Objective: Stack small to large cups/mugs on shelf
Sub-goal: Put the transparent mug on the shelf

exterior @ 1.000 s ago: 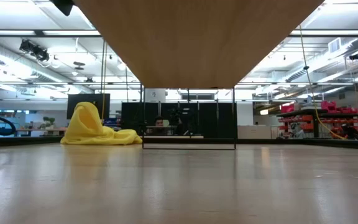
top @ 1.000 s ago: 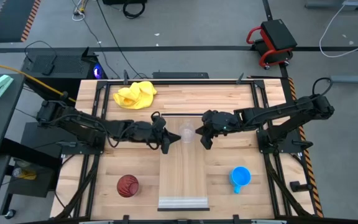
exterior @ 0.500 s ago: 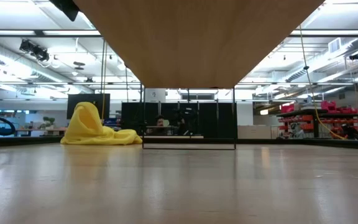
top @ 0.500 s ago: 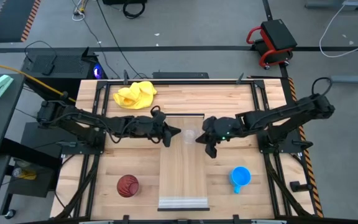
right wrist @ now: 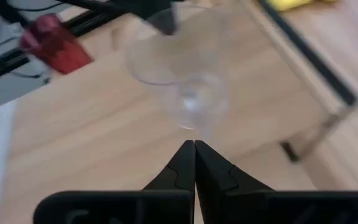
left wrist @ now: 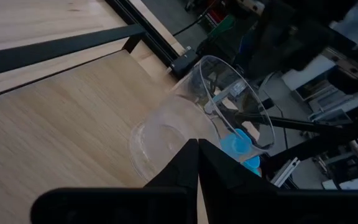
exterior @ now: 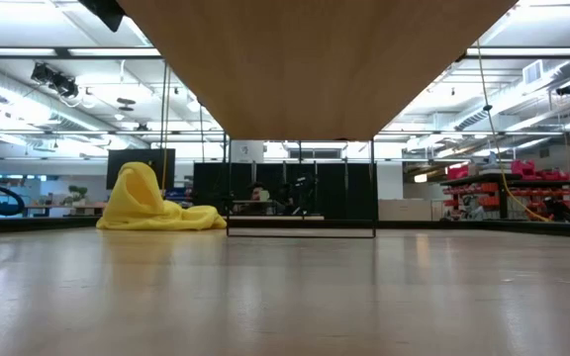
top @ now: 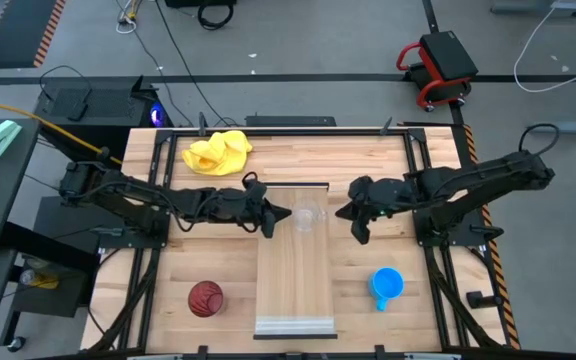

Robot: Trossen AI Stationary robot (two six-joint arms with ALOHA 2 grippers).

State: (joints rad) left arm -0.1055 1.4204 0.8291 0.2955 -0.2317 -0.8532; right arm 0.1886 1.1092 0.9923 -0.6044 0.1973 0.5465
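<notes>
Both arms reach in toward the middle of the table, the left gripper (top: 273,215) and the right gripper (top: 351,217) each with fingers pressed together, tips facing each other

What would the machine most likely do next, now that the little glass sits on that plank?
Probably the right pincer should swing toward the blue mug. The clear glass mug already stands on the shelf near its dark end, and the right pincer is shut, clear of it. The blue mug, next in size, waits on the tabletop on that arm's side. The left pincer sits beside the glass.
</notes>
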